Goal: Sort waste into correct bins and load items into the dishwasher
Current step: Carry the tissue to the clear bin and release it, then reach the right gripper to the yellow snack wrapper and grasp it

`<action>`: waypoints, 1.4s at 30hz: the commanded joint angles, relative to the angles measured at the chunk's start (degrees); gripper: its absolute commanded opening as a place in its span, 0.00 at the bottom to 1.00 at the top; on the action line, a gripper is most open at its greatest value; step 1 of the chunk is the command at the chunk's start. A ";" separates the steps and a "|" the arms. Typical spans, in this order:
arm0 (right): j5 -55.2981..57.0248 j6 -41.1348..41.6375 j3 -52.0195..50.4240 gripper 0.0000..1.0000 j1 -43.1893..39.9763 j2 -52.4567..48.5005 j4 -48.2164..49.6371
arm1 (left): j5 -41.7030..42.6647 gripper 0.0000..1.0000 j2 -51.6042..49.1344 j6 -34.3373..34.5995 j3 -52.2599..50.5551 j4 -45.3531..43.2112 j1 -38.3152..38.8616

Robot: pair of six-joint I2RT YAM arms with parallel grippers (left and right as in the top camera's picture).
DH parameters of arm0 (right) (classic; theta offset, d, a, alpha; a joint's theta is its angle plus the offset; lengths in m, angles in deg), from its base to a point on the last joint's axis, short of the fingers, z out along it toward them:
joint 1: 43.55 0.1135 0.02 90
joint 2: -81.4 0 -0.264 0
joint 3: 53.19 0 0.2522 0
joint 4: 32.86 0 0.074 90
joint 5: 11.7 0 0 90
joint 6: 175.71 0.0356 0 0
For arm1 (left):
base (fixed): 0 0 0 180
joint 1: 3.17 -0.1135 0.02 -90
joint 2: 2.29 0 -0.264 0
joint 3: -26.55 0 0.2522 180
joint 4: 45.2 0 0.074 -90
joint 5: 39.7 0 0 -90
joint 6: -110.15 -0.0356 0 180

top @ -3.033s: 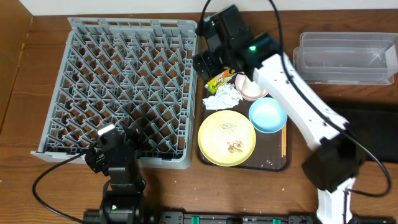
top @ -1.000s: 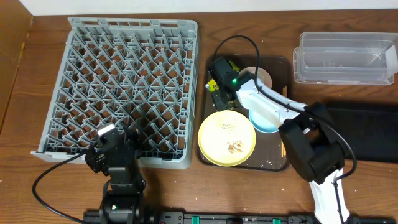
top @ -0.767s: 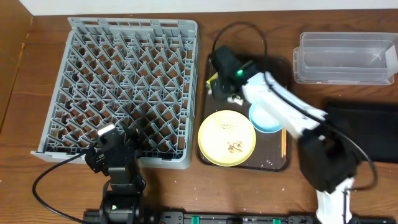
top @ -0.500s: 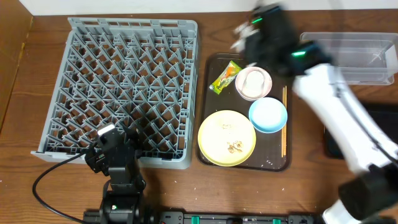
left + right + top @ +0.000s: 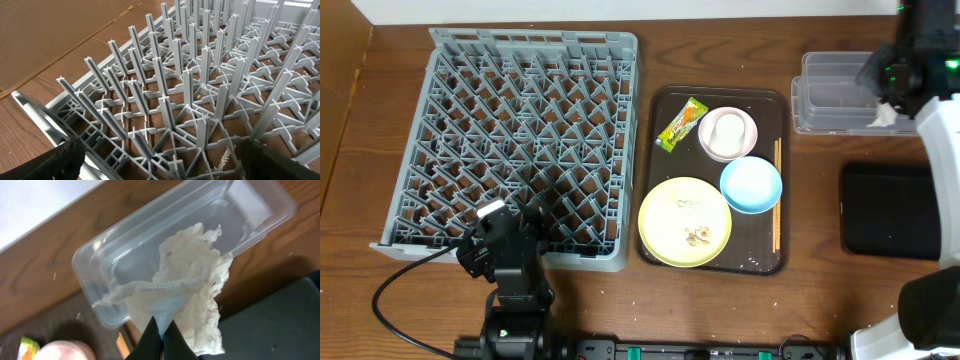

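My right gripper [image 5: 161,326] is shut on the crumpled white tissue [image 5: 190,280], which hangs over the near end of the clear tub [image 5: 250,205]. From overhead, that gripper [image 5: 880,100] is at the tub [image 5: 850,95], beside the black tray [image 5: 885,210]. The wrapper [image 5: 681,123], pink bowl [image 5: 728,134], blue bowl [image 5: 751,185], chopsticks [image 5: 776,200] and yellow plate [image 5: 685,221] with crumbs [image 5: 698,237] lie on the brown tray [image 5: 760,258]. My left gripper [image 5: 165,172] stands open over the near corner of the grey dish rack [image 5: 200,90].
The dish rack [image 5: 520,140] fills the left half of the table, its pegs standing upright. My left arm [image 5: 510,270] sits at its front edge. The black tray's corner [image 5: 280,325] lies just under the hanging tissue.
My right gripper has lifted the tissue off the brown tray and carried it right and back to the clear tub. The left arm has not moved.
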 commanded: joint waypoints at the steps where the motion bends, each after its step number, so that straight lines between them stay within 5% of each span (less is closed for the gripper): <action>1: 0.94 1.38 -0.59 0.01 -2.62 -1.84 2.27 | -0.70 1.00 0.20 0.09 0.81 0.17 -0.04; 12: 0.66 -1.16 -0.61 0.14 -4.31 -9.38 13.11 | -0.70 1.00 0.20 0.09 0.81 0.17 -0.04; 13: 0.50 -1.16 -0.61 0.22 -4.31 -10.03 13.73 | -0.70 1.00 0.20 0.09 0.81 0.17 -0.04; 17: -0.98 -1.22 -0.57 0.90 -4.28 -11.02 14.84 | -0.70 1.00 0.20 0.11 0.81 0.17 -0.04; 18: -1.84 -1.55 -0.42 0.99 -4.28 -10.80 14.88 | -0.70 1.00 0.20 0.09 0.81 0.17 -0.04; 23: -13.29 -6.14 0.09 0.99 -4.26 -8.17 14.88 | -0.70 1.00 0.20 0.09 0.81 0.17 -0.04; 29: -48.50 -6.08 0.09 0.99 -2.56 -6.03 21.33 | -0.70 1.00 0.20 0.09 0.81 0.17 -0.04; 31: -52.22 -6.10 0.02 0.99 -0.24 -6.38 24.55 | -0.70 1.00 0.20 0.09 0.81 0.17 -0.04; 35: -43.63 -10.25 0.02 0.97 8.74 -6.99 25.05 | -0.70 1.00 0.20 0.11 0.81 0.17 -0.04; 42: -9.55 -11.50 0.02 0.95 28.89 -8.50 21.22 | -0.70 1.00 0.20 0.09 0.81 0.17 -0.04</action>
